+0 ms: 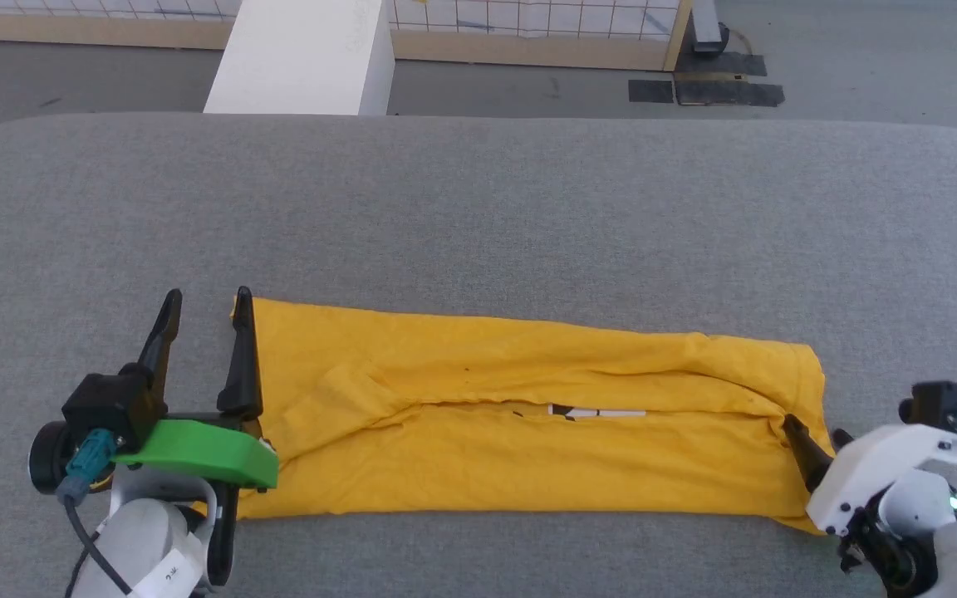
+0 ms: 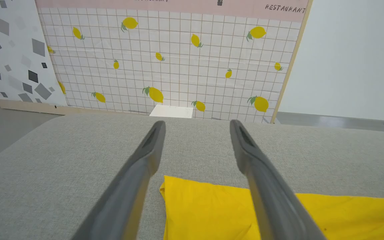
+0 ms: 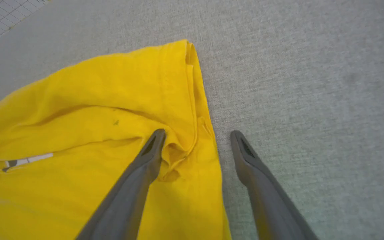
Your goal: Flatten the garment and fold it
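Support: a grey fabric-covered surface [image 1: 478,216] is seen across the head view; the garment [image 1: 528,440] is borne on it.
Garment, position: it is laid as a long band across the lower middle of the head frame, from lower left to lower right, close to the near edge of the surface.
Garment, form: mustard-yellow cloth is doubled lengthwise, the two long flaps meeting along a crease through the middle.
Garment, condition: creases are noted toward the left end; the right end is bunched and puckered where the layers meet.
Print: a white patch with black marks [image 1: 586,411] is glimpsed in the gap between the flaps, centre of the band.
Left gripper [image 1: 208,292]: the fingers are spread apart and nothing is held; one finger is aligned along the garment's left edge, the other is over bare grey surface.
Right gripper [image 1: 812,428]: the fingers are parted, with no cloth pinched; one fingertip is set at the pucker on the right end, the other is beside the hem over bare surface.
Background: a white block [image 1: 304,58] and a tiled lemon-print panel [image 2: 178,60] are recorded at the top of the frame.
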### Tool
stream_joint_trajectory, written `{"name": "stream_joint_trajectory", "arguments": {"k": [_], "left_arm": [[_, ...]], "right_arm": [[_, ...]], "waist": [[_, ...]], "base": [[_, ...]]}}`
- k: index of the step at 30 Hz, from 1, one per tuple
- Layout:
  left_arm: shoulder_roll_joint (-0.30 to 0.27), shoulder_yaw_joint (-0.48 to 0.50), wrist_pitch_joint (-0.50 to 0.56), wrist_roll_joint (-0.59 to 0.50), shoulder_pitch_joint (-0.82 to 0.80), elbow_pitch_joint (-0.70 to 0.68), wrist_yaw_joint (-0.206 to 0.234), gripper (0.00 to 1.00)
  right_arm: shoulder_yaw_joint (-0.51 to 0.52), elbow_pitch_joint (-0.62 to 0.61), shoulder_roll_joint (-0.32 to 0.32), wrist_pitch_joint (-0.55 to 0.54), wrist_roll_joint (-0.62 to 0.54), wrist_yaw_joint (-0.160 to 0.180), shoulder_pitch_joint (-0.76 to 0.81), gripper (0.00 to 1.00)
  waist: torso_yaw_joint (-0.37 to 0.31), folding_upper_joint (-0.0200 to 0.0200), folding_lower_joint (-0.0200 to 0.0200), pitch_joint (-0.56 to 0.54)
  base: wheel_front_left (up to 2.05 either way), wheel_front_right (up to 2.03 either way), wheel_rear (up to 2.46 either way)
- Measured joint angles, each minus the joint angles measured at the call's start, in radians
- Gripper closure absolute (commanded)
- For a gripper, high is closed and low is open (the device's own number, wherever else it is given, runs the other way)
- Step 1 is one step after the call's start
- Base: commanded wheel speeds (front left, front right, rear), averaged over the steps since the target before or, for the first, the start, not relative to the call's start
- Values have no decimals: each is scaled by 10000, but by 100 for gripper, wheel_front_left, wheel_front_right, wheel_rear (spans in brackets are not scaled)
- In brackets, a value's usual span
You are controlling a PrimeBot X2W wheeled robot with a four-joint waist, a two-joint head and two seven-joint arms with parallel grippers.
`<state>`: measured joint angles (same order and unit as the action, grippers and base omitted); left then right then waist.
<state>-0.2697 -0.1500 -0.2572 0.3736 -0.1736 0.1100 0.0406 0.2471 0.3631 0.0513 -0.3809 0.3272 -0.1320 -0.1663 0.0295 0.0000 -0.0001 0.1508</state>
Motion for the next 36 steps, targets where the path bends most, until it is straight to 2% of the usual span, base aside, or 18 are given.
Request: {"name": "stream_joint_trajectory", "arguments": {"k": [5,6,7,9,17,26,32,34,36], "left_arm": [[267,104,0,-284,-38,242,-234,0],[299,134,0,-311,-54,268,-280,0],[318,155,0,-314,-65,286,-316,0],[397,238,0,-355,-81,345,-401,0],[514,568,0,-485,-81,453,-514,0],[727,731,0,-508,-81,596,-711,0],[888,786,0,-589,-84,654,-838,0],[930,844,0,-767,-90,732,-918,0],[949,922,0,-836,-90,794,-940,0]], "right_arm": [[-257,314,77,-1323,-483,0,-570,0],[-295,290,115,-1580,-479,0,-616,16],[-320,263,134,-1733,-479,0,-633,58],[-353,54,171,-2113,-477,2,-639,100],[194,-727,-52,-2217,-1151,-2,-471,100],[2675,-1407,-50,-1778,-3800,-4,-487,100],[3676,-1532,-42,-1057,-5379,-4,-803,100],[3590,-1672,-36,-940,-5622,-4,-956,100],[2489,-2617,-23,-1804,-4752,-4,-901,100]], "waist": [[-27,0,0,90],[-23,0,1,108],[-20,0,0,119],[-9,0,0,152],[-62,0,0,179],[-101,0,0,219],[-45,0,0,306],[-11,0,1,282],[34,0,1,177]], "base": [[0,0,0],[0,0,0],[0,0,0],[0,0,0],[0,0,0],[0,0,0],[0,0,0],[0,0,0],[0,0,0]]}}
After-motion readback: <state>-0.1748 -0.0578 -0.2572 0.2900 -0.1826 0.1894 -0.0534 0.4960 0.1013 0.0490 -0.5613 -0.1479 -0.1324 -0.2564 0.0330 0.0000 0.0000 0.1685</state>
